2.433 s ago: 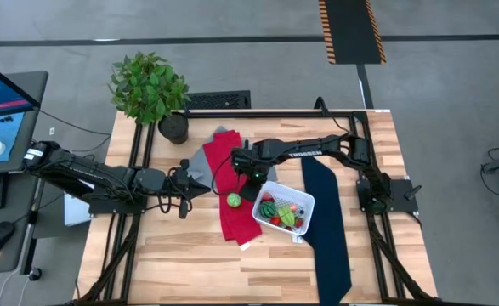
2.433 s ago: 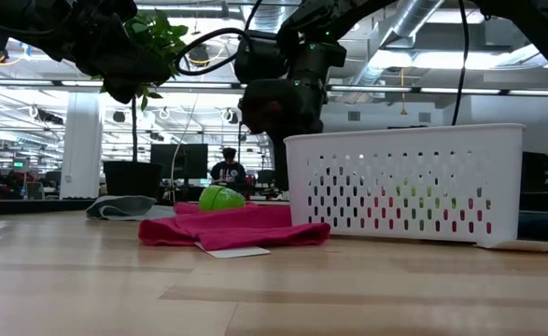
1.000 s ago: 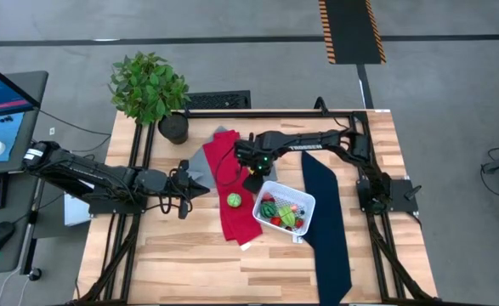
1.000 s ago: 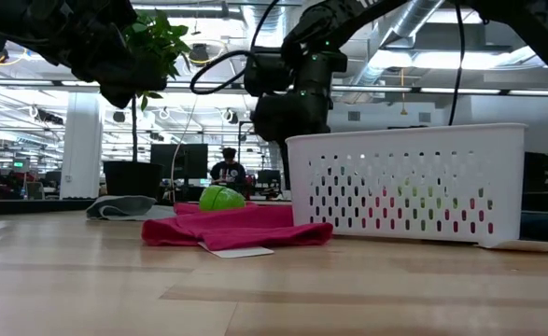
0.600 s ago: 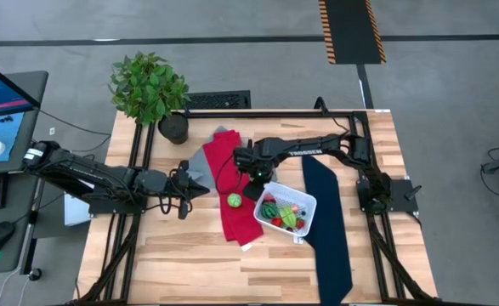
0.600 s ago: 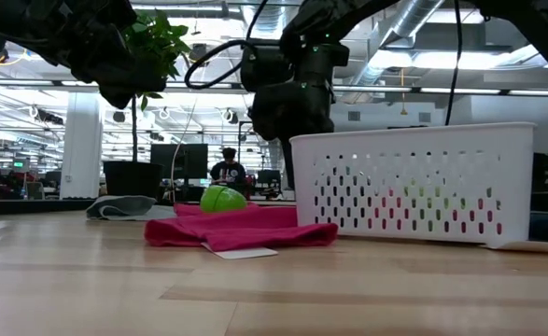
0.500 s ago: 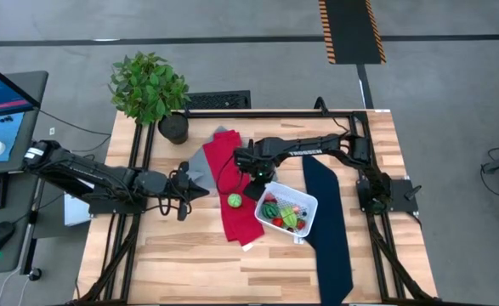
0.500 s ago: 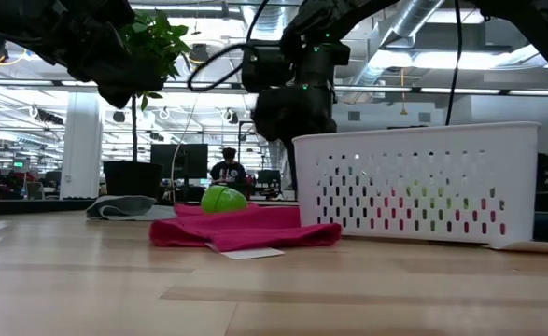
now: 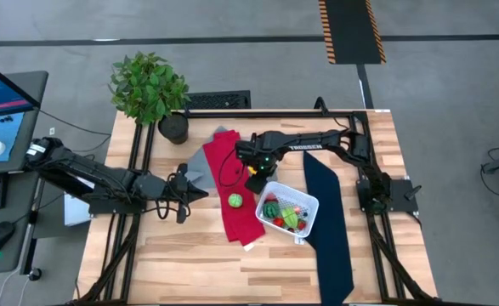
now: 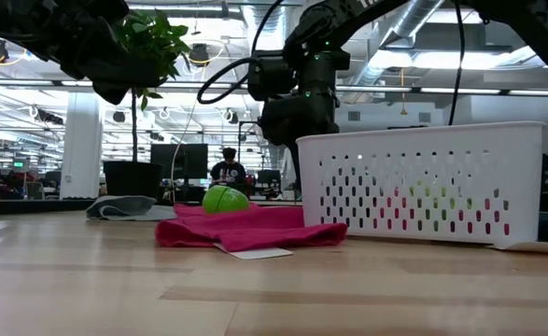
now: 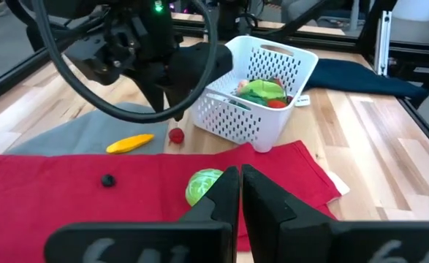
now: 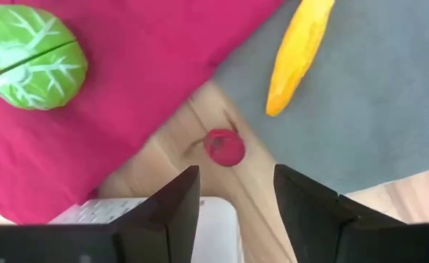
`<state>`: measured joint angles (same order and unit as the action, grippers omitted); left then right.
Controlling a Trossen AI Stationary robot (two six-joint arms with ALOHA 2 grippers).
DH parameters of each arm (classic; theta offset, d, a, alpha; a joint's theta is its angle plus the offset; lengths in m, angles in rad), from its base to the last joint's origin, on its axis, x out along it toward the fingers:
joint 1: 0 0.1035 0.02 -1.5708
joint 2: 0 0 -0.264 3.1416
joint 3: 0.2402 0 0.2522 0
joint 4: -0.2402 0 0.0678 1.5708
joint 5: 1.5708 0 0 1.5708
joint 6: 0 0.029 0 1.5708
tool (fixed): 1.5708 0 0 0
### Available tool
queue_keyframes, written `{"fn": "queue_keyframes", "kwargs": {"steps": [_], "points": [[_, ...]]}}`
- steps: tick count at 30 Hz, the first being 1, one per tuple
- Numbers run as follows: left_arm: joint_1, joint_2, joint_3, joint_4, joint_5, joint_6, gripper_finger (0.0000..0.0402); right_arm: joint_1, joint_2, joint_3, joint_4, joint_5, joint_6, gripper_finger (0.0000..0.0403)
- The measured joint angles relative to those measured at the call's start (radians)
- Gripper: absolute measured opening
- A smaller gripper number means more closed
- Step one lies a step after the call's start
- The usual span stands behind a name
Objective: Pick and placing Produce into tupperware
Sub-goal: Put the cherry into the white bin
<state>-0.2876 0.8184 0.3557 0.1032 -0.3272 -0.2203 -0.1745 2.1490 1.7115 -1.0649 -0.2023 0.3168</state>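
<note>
A white tupperware (image 9: 288, 210) stands on the table's middle with several red, green and yellow produce pieces inside. A green cabbage (image 9: 235, 201) rests on the red cloth (image 9: 229, 170). A small red fruit (image 12: 224, 147) lies on bare wood, and a yellow piece (image 12: 300, 51) lies on the grey cloth (image 12: 360, 109). My right gripper (image 12: 232, 191) hangs open, pointing down, just above the red fruit beside the tub's far-left corner. My left gripper (image 11: 240, 191) hovers shut left of the red cloth, pointing at the cabbage (image 11: 202, 185).
A long navy cloth (image 9: 327, 223) lies right of the tub. A potted plant (image 9: 150, 87) stands at the far left corner. Black frame rails (image 9: 138, 149) run along the table's edges. Bare wood (image 9: 189, 255) stretches along the near side.
The tupperware has slid a little toward the table's right edge, and the near end of the red cloth has shifted the same way, carrying the cabbage. My right gripper has opened above the small red fruit.
</note>
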Motion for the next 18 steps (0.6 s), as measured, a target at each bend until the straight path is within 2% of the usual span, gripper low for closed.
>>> {"fn": "queue_keyframes", "kwargs": {"steps": [6, 10, 18], "points": [[0.000, 0.000, 0.000, 0.000, -0.001, -0.004, 0.0006, 0.005, 0.000, 0.000, 0.002, -0.012, -0.001, 0.0198], [0.000, 0.000, 0.000, 0.000, -0.001, -0.005, 0.0006, 0.024, 0.000, 0.000, 0.006, -0.060, -0.002, 0.0196], [0.000, 0.000, 0.000, 0.000, -0.001, -0.004, 0.0006, 0.037, 0.000, 0.000, -0.009, -0.063, 0.014, 0.0194]]}}
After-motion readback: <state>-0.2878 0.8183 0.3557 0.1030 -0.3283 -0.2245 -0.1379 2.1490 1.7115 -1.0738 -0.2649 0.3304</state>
